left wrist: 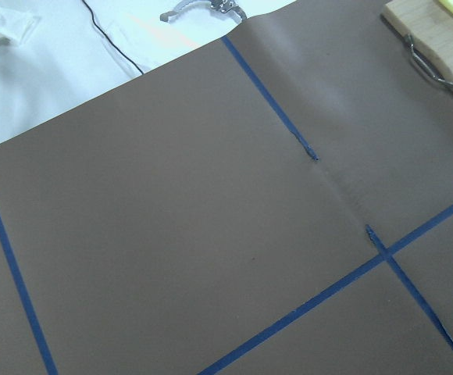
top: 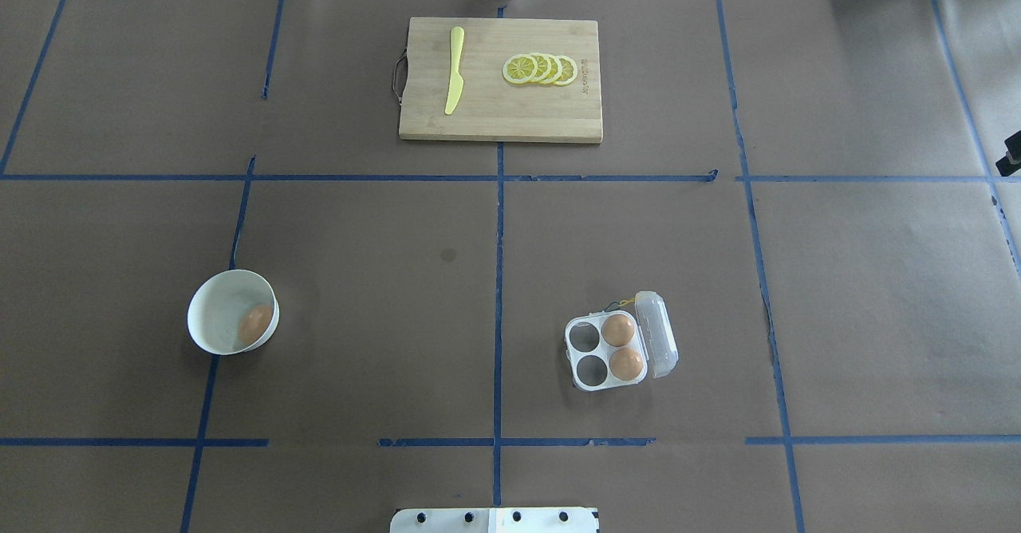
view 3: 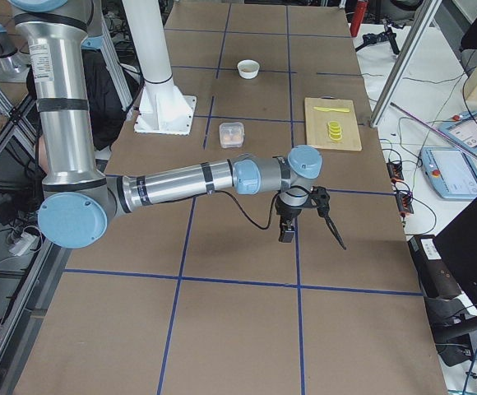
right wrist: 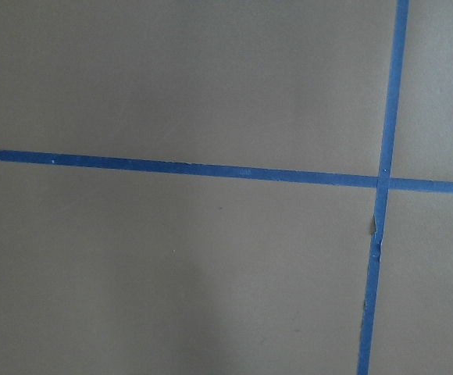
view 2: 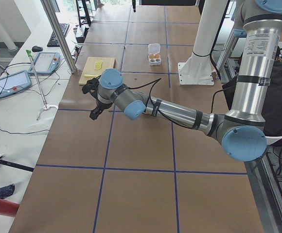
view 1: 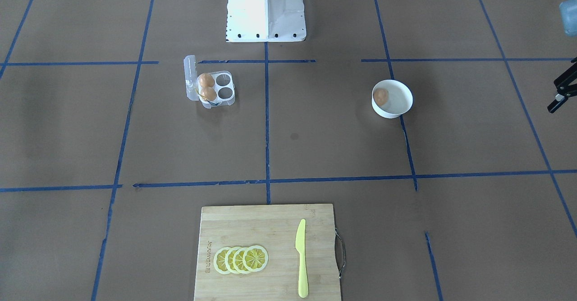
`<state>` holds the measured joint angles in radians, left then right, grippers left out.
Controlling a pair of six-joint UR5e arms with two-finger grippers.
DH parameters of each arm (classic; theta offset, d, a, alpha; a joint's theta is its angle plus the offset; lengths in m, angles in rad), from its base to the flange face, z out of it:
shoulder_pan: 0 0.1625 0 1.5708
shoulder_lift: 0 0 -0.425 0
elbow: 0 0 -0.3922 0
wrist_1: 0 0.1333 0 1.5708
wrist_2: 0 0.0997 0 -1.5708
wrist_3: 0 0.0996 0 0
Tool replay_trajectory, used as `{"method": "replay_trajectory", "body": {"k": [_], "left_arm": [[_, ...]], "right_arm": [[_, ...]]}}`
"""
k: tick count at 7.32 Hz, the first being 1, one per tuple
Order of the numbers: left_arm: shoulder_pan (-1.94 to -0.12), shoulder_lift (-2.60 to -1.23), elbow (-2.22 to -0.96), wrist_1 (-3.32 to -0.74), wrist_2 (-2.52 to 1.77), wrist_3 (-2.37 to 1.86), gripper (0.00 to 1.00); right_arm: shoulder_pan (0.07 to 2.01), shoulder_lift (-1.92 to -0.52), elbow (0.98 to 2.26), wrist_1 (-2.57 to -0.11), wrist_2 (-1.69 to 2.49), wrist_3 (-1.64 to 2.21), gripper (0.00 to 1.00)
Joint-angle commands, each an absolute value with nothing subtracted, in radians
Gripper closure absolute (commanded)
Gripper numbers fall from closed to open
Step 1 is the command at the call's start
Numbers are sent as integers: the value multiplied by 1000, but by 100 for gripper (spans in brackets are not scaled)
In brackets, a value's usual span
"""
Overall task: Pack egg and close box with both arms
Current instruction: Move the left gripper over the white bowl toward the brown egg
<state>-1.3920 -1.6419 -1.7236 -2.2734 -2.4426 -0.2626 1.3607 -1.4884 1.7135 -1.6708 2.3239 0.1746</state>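
Note:
One orange-brown egg [top: 254, 323] lies in a round white bowl [top: 209, 302] on the robot's left half; it also shows in the front view [view 1: 381, 96]. The clear box [top: 592, 355] stands on the right half with its lid [top: 656, 333] open. Two more eggs [top: 618, 329] fill the two cells beside the lid, and the other two cells are empty. My left gripper [view 1: 561, 91] hovers past the table's left end, to the side of the bowl, fingers apart and empty. My right gripper [view 3: 312, 237] hangs past the right end, fingers spread and empty, with only a sliver in the overhead view.
A wooden cutting board [top: 510, 114] at the far middle edge carries lemon slices [top: 541, 69] and a yellow knife [top: 455, 78]. The white pedestal base [view 1: 266, 10] stands at the robot's edge. Blue tape lines cross the brown table cover.

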Motion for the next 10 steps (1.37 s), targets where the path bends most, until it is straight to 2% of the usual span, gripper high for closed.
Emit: {"method": "replay_trajectory", "body": {"k": [1, 3, 4, 5, 6, 8, 10], "left_arm": [[-1262, -1603, -1756, -2439, -2487, -529, 0], [-1069, -1553, -1871, -2438, -2258, -860, 0], [-951, -1548, -1897, -2434, -2143, -1040, 6], [-855, -1548, -1910, -2431, -2055, -1181, 20], [-792, -1548, -1922, -2404, -1992, -1240, 27], [-688, -1558, -2014, -2151, -1872, -1270, 27], [-613, -1549, -2014, -2129, -1826, -1261, 27]], "right_arm": [[1361, -1489, 1718, -1671, 2324, 175, 0], [1361, -1496, 1718, -1672, 2324, 175, 0], [1361, -1499, 1718, -1672, 2324, 175, 0], [1361, -1500, 1718, -1672, 2325, 175, 0], [1361, -1502, 1717, -1672, 2327, 175, 0], [1362, -1503, 1717, -1672, 2327, 175, 0], [1362, -1503, 1715, -1672, 2324, 173, 0]]}}
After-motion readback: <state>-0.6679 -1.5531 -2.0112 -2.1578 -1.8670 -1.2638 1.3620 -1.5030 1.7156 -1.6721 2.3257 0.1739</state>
